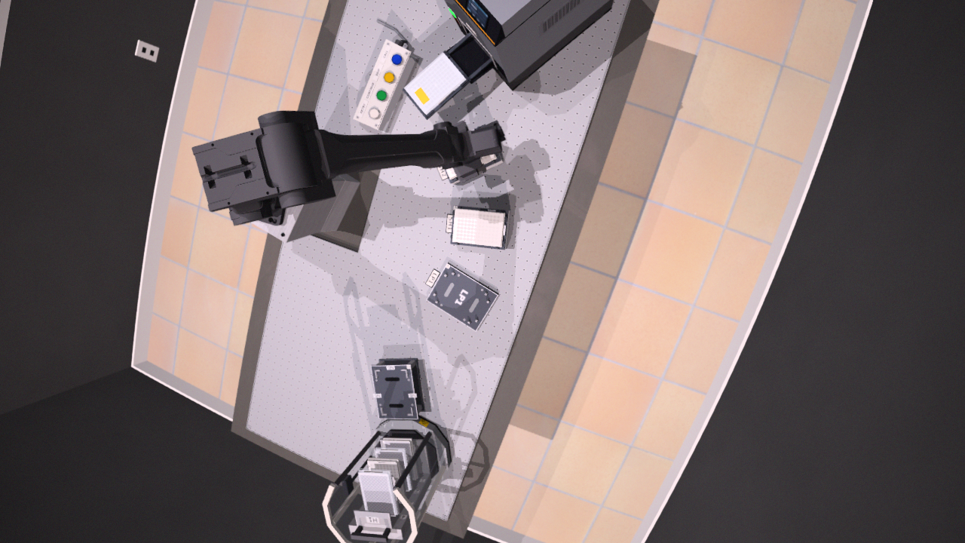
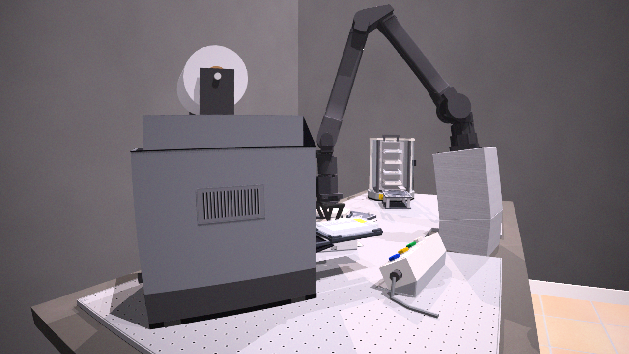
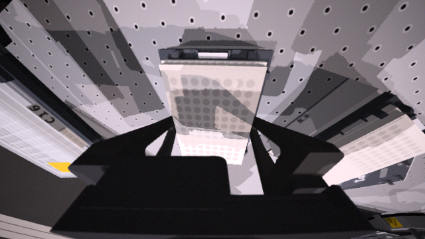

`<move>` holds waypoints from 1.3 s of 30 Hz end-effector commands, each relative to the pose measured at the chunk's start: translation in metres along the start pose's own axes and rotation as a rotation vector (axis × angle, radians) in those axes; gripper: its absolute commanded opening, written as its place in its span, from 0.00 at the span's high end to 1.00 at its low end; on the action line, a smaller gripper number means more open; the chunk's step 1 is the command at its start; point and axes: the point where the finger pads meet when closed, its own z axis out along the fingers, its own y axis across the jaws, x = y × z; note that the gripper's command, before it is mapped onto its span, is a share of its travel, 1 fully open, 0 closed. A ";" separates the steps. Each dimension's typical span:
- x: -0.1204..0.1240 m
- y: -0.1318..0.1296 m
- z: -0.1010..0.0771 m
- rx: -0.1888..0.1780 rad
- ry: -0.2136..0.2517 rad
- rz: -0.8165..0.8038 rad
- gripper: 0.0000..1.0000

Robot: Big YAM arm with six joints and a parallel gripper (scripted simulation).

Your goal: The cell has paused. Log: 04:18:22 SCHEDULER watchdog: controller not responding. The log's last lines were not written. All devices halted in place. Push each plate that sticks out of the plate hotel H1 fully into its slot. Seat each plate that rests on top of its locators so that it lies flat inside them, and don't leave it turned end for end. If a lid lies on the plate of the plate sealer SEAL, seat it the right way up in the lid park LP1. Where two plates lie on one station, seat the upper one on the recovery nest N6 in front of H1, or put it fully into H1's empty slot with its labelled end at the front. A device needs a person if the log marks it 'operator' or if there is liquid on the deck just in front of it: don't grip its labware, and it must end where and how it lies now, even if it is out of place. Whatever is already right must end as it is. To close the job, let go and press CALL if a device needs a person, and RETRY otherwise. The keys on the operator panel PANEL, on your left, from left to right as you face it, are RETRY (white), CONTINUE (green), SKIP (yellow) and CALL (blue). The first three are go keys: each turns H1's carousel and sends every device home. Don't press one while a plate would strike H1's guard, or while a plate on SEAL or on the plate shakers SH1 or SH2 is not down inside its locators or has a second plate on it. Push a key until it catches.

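Note:
My gripper (image 3: 212, 119) (image 2: 328, 215) is shut on a pale round-well plate (image 3: 212, 99) by its long sides. The plate is a little above the dark shaker (image 3: 172, 54) nearest the sealer; its near end is hidden. The other shaker carries a pale plate (image 1: 479, 226) (image 3: 382, 146); whether it is fully down is unclear. A plate (image 1: 438, 84) (image 2: 347, 227) (image 3: 33, 113) marked C16, with a yellow patch, lies on the sealer's tray; a lid cannot be told. LP1 (image 1: 439, 294) and N6 (image 1: 394, 393) (image 2: 397, 193) are empty. H1 (image 1: 328, 503) (image 2: 373, 162) holds several plates.
The panel (image 1: 375, 84) (image 2: 417, 273) lies beside the sealer tray, its four keys visible. The tall sealer (image 1: 533, 50) (image 2: 219, 246) stands beyond the tray. The arm's pedestal (image 2: 466, 197) rises at the table edge. No liquid is clearly visible.

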 end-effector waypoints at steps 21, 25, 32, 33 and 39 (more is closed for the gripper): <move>-0.016 -0.009 0.005 0.002 -0.031 0.001 0.16; -0.015 -0.009 0.006 0.002 -0.031 0.001 0.16; -0.015 -0.009 0.007 0.002 -0.031 0.001 0.16; -0.015 -0.009 0.007 0.002 -0.031 0.001 0.16; -0.015 -0.009 0.007 0.002 -0.031 0.001 0.16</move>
